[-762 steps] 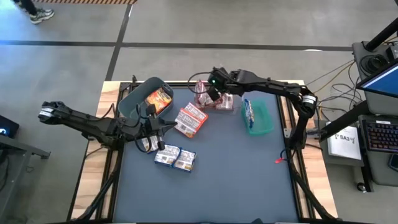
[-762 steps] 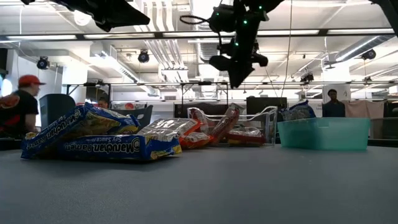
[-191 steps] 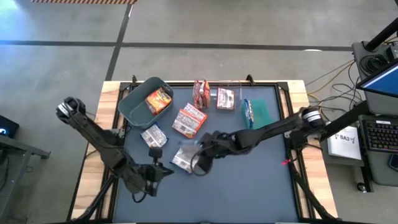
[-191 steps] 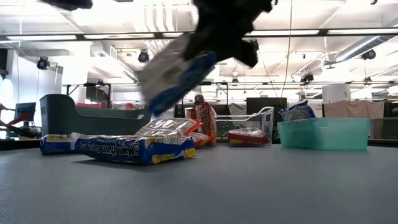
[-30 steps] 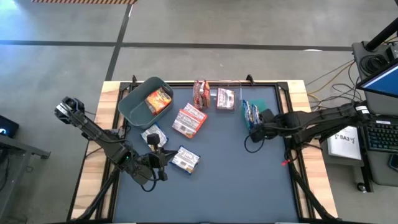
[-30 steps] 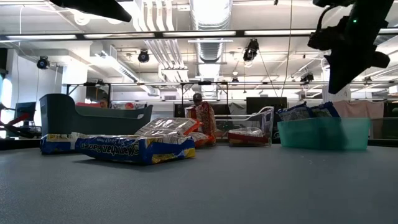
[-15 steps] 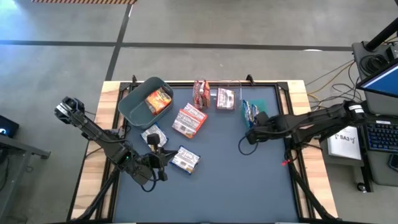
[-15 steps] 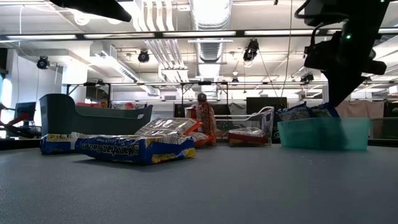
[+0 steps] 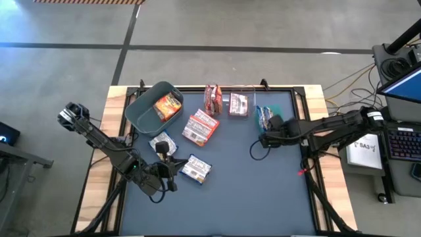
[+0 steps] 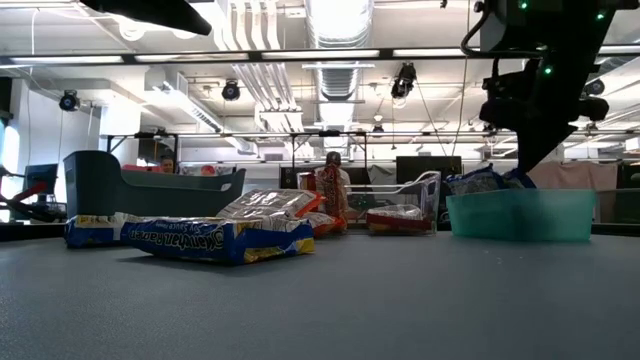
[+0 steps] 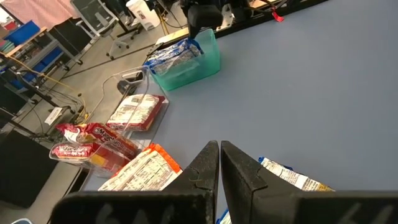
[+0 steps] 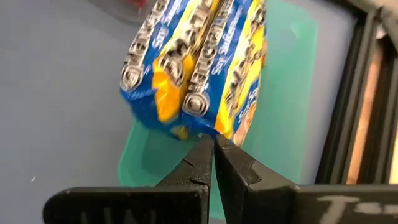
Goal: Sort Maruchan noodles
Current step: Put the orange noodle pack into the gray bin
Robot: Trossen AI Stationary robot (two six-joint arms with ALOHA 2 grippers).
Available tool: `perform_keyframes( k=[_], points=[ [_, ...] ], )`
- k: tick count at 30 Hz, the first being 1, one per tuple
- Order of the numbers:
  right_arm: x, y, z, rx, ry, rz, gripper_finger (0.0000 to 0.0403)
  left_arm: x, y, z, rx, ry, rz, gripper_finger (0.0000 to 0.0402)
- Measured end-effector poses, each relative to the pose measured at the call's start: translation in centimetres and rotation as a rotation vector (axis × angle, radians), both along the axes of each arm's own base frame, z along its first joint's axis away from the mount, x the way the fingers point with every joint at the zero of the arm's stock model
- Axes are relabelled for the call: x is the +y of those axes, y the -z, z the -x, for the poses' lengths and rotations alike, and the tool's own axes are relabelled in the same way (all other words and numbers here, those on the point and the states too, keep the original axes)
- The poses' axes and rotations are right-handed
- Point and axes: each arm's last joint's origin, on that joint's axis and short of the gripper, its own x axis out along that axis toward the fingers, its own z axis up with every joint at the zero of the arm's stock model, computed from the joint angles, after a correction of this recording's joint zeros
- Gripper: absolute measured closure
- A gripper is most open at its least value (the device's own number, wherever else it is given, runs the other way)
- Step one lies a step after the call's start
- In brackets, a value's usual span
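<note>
Beside the green bin [image 9: 281, 116] my right gripper [image 9: 264, 139] hovers closed, empty; left gripper [image 9: 172, 167] likewise. Next I fetch a blue packet [image 9: 196, 168].

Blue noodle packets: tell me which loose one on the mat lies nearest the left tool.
The blue packet just right of the left tool, lower on the mat. The other loose blue packet lies farther up, toward the grey bin.

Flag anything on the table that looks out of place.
Two blue packets stand on edge in the green bin, leaning over its rim rather than lying flat. Four packets lie unsorted on the mat.
</note>
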Motion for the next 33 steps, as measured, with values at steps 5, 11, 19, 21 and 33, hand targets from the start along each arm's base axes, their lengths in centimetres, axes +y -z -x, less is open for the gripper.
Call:
perform_keyframes(
  k=[5, 11, 19, 21, 33],
  points=[
    [-0.4, -0.1, 0.0, 0.002, -0.001, 0.041, 0.0394, 0.0, 0.0, 0.0, -0.001, 0.000, 0.000, 0.0402],
    [-0.2, -1.7, 0.0, -0.064, -0.020, 0.098, 0.0394, 0.0, 0.0, 0.0, -0.004, -0.003, 0.007, 0.0402],
    [1.7, -4.1, -0.6, -0.286, -0.156, 0.213, 0.0394, 0.1, 0.0, -0.1, -0.008, -0.010, 0.014, 0.0402],
    [2.3, -4.3, -1.0, -0.330, -0.211, 0.248, 0.0394, 0.2, -0.1, -0.2, -0.013, -0.017, 0.020, 0.0402],
    [4.6, -5.5, -4.5, -0.551, -0.438, 0.316, 0.0394, 0.4, 0.3, -0.5, -0.006, -0.035, 0.019, 0.0402]
  ],
)
